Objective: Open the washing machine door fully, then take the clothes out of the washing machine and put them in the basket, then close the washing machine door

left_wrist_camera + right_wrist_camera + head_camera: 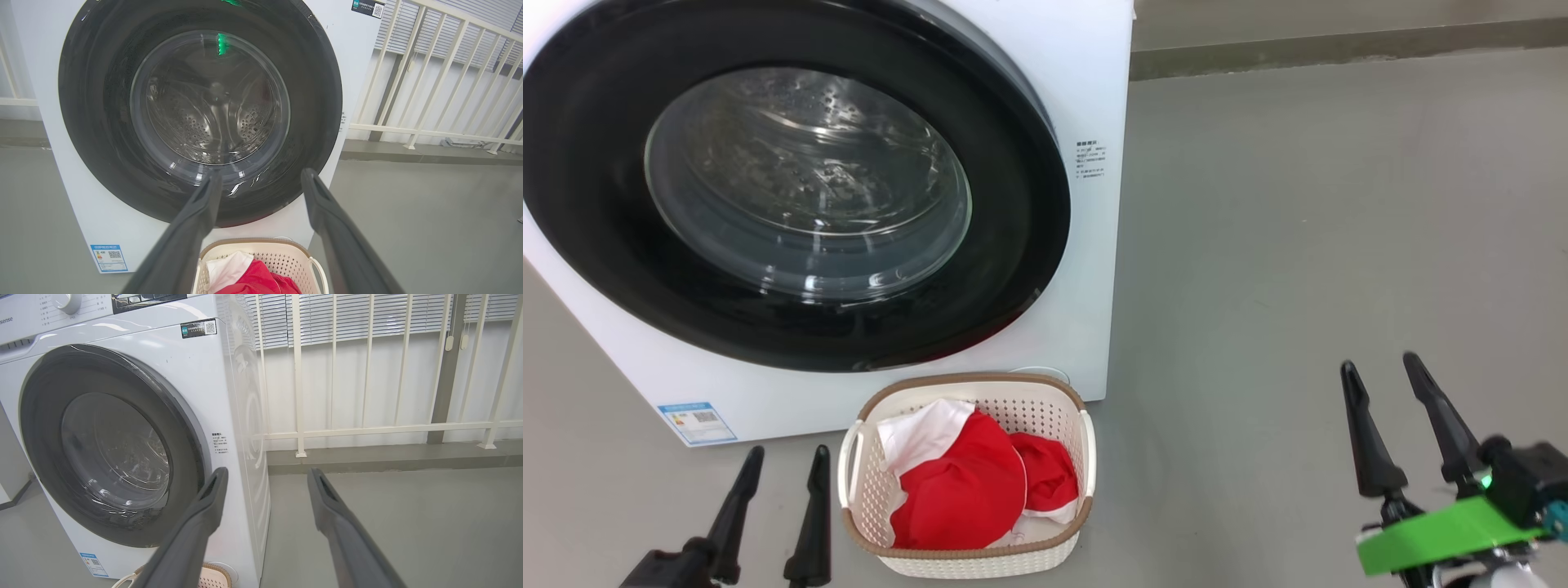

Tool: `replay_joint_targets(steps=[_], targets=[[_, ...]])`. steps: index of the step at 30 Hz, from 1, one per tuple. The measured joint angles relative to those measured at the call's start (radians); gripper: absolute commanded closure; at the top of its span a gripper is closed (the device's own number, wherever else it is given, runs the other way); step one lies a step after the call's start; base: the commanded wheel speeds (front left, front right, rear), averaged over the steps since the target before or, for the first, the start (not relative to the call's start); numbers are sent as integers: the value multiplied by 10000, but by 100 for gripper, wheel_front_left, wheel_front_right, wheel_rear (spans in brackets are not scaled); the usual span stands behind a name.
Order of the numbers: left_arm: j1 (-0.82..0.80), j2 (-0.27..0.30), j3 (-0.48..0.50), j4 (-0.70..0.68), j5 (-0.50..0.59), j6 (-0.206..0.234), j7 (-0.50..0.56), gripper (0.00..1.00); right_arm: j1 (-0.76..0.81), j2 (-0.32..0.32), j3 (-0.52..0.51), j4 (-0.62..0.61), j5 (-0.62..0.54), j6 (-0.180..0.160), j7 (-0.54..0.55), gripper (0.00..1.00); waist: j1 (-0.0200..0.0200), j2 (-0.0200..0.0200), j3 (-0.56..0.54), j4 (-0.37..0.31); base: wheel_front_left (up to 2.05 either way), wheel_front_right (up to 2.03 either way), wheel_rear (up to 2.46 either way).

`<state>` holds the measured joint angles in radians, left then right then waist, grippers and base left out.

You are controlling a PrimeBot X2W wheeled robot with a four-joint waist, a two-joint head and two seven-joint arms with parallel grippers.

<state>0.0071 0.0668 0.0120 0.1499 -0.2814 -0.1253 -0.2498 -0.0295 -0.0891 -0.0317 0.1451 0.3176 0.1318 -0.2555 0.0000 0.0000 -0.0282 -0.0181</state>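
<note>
On the grey floor (pixel 1298 245) before us, we list:

- One white washing machine (pixel 1094 122). Its round black-rimmed door (pixel 800 188) is shut flush against the front, and the steel drum (pixel 192 130) is seen through the glass.
- One blue label (pixel 697 421), at the machine's lower front corner.
- One cream basket (pixel 968 380), standing on the floor just in front of the machine, below the door.
- Red clothes (pixel 968 490) with white panels, heaped inside the basket.
- Our left pincer (pixel 789 451), fingers spread wide and holding nothing, just beside the basket's left handle.
- Our right pincer (pixel 1379 362), likewise spread wide and empty, well apart from the basket, over bare floor to the right.
- One white railing (pixel 367 428), behind the machine in the right wrist view.
</note>
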Motion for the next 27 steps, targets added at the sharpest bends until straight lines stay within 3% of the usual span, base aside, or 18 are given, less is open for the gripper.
replay_joint_targets(steps=[8, 27], targets=[[446, 44, 374, -31, 851, 0, 0, 0, 1101, -2, -203, -512, -13, 0, 0, 0, 0, 0, -113, 10, 0, 0, 0], [612, -48, 715, 138, 961, 0, 0, 0, 1112, 2, -180, -489, -25, 0, 0, 0, 0, 0, -210, 77, 0, 0, 0]])
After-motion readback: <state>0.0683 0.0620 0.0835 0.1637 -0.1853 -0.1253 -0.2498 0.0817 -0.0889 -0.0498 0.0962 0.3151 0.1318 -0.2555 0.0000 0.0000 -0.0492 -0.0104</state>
